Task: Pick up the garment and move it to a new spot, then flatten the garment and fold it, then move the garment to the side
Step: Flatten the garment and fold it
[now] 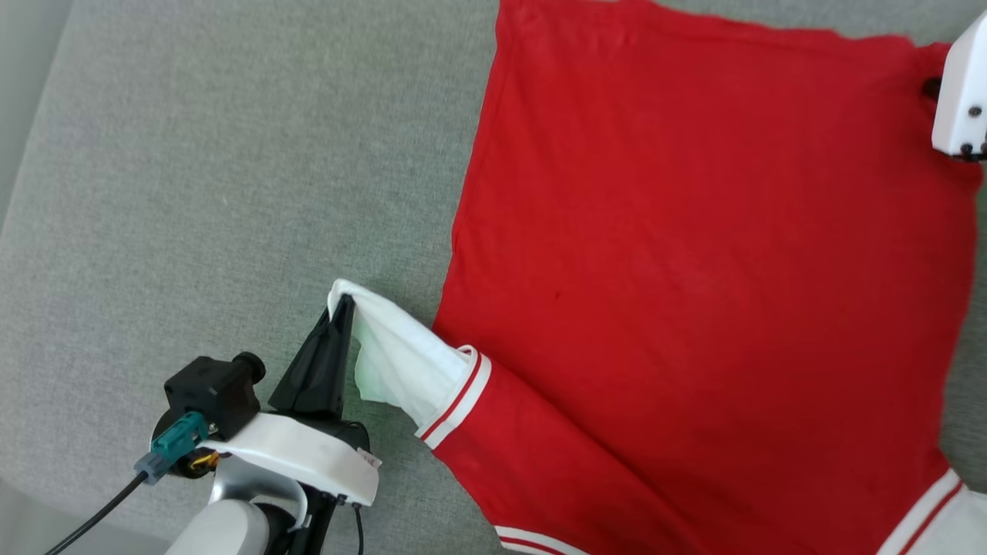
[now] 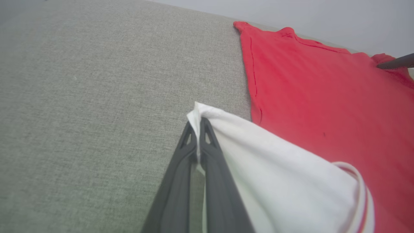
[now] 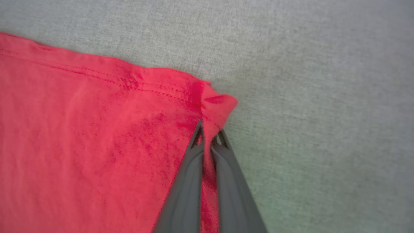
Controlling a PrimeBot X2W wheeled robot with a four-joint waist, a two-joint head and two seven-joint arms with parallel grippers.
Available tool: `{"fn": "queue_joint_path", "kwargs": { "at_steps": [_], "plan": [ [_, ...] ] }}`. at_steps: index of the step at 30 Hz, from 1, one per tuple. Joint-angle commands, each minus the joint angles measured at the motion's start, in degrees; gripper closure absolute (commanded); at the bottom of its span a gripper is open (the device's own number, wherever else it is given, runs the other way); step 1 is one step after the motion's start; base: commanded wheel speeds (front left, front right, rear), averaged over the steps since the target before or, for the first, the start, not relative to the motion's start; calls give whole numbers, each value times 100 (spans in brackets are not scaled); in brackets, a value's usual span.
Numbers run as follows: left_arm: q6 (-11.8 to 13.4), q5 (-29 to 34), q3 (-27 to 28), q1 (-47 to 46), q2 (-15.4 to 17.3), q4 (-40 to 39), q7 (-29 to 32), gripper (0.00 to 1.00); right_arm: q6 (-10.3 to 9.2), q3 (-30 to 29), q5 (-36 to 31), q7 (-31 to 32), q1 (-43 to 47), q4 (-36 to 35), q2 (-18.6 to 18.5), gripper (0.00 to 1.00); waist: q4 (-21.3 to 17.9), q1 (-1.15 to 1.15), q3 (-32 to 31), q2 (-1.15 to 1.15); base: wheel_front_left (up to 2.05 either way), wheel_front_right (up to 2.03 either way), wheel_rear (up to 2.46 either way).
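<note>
The garment (image 1: 694, 254), red with white short sleeves and striped trim, lies spread on a grey fabric surface with its plain side up. My left gripper (image 1: 343, 304) is shut on the tip of the white left sleeve (image 2: 258, 161), pulling it out to the left; in the left wrist view the left gripper (image 2: 198, 124) pinches the cloth between its dark fingers. My right gripper (image 3: 210, 131) is shut on the red hem corner (image 3: 216, 106) at the far right. In the head view just its white housing (image 1: 960, 92) shows over that corner.
The grey fabric surface (image 1: 216, 193) stretches wide to the left of the garment. A second white sleeve with striped trim (image 1: 941, 509) lies at the lower right edge. A pale wall (image 2: 323, 19) rises behind the surface.
</note>
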Motion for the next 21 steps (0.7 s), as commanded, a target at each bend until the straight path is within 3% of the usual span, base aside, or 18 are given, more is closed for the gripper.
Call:
{"fn": "queue_joint_path", "kwargs": {
  "at_steps": [1,9,14,16,21],
  "plan": [
    [32,-24,27,70,20,47,-12,100,-3,143,82,-88,125,-130,-160,100,-84,-1,-243,0,0,0,0],
    [236,-177,149,551,170,203,90,100,-3,768,509,-250,1076,-1170,-908,100,-509,-1,-1189,0,0,0,0],
    [432,-290,278,994,322,197,206,100,-3,544,792,-57,2517,-2054,-1248,100,-900,-1,-1690,0,0,0,0],
    [508,-332,315,1173,396,175,268,100,-3,300,854,25,3219,-2354,-1244,100,-1070,-1,-1849,0,0,0,0],
    [702,-374,404,1499,584,106,445,100,-3,-376,881,155,4979,-2937,-774,100,-1429,-1,-2145,0,0,0,0]
  ]
}}
